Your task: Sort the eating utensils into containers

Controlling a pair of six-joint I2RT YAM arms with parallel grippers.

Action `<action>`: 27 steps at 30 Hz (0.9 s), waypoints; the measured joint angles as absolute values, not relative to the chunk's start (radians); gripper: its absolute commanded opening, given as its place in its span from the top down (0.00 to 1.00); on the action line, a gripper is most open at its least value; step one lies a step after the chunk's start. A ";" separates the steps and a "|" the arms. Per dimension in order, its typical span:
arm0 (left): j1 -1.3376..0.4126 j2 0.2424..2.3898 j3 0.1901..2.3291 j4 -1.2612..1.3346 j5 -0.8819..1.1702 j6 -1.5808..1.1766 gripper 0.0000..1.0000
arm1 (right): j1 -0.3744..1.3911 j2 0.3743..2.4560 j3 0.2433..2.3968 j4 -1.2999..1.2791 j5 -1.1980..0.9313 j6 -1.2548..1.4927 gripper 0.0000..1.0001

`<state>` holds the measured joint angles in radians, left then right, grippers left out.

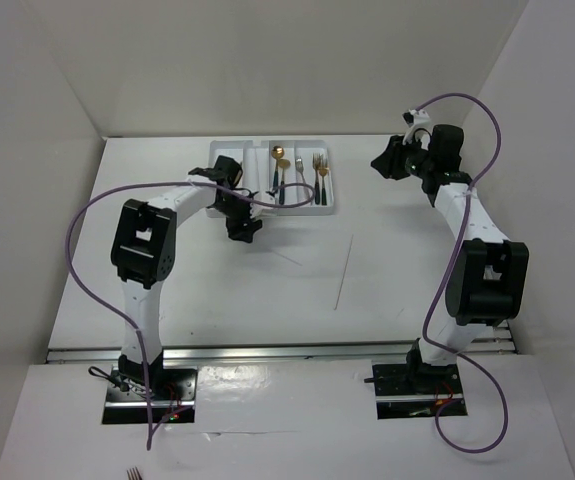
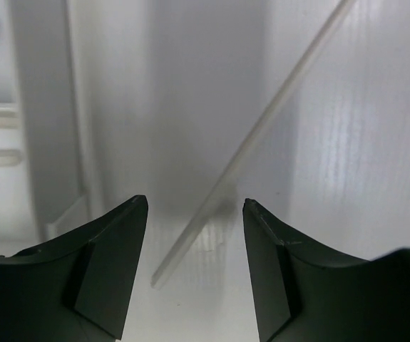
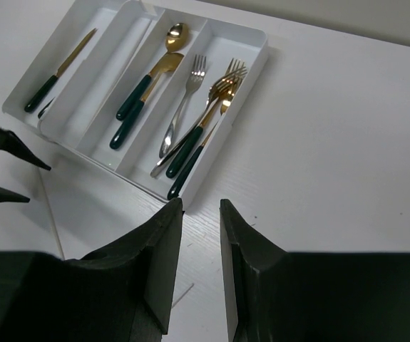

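Pale stick [image 2: 262, 128]: lies flat on the white table [image 1: 417, 280], just beside the outer wall of the tray [image 3: 258, 68], not in any compartment.
Stick's long axis: in the left wrist view it runs on a diagonal, its near end low and left between the fingertips, its far end leaving the frame at upper right.
Left gripper [image 2: 194, 201]: jaws spread wide and released, straddling the stick's near end. Neither of its fingers [image 2: 98, 278] visibly touches the stick, and nothing is held.
Right gripper [image 3: 199, 206]: raised over the table to the right of the tray, well apart from it. Only a narrow gap shows between the jaws, and nothing is in it.
Tray contents: a teal-handled knife [image 3: 58, 75] in the leftmost compartment; a gold spoon [image 3: 155, 64] two compartments over; a silver fork [image 3: 183, 107] and gold forks [image 3: 219, 92] in the rightmost. All lie lengthwise.
Second stick [image 1: 345, 270]: on the table nearer the arms, running near to far with a slight tilt.
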<state>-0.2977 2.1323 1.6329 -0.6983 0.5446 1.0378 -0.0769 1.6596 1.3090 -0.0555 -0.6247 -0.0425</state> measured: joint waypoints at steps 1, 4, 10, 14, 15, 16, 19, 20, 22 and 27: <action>-0.298 2.132 1.622 -0.704 0.551 1.045 0.31 | -0.078 1.660 1.309 -0.056 -0.625 -0.042 0.65; -0.298 2.126 1.573 -0.709 0.570 1.073 0.31 | -0.080 1.660 1.309 -0.058 -0.625 -0.038 0.66; -0.299 2.065 1.473 -0.675 0.575 1.104 0.31 | -0.079 1.670 1.310 -0.064 -0.624 -0.020 0.66; -0.307 2.055 1.455 -0.659 0.558 1.115 0.34 | -0.079 1.681 1.317 -0.072 -0.625 -0.017 0.66; -0.308 2.056 1.457 -0.662 0.554 1.119 0.34 | -0.080 1.681 1.317 -0.074 -0.625 -0.017 0.67; -0.310 2.057 1.460 -0.666 0.551 1.121 0.36 | -0.080 1.681 1.318 -0.076 -0.625 -0.017 0.67; -0.316 2.070 1.483 -0.683 0.542 1.124 0.44 | -0.080 1.681 1.319 -0.078 -0.625 -0.017 0.67; -0.318 2.076 1.495 -0.690 0.540 1.124 0.47 | -0.080 1.681 1.320 -0.083 -0.625 -0.017 0.67; -0.324 2.091 1.520 -0.699 0.537 1.121 0.59 | -0.080 1.681 1.322 -0.087 -0.625 -0.020 0.68; -0.344 2.135 1.595 -0.738 0.525 1.111 0.90 | -0.081 1.681 1.324 -0.094 -0.625 -0.025 0.68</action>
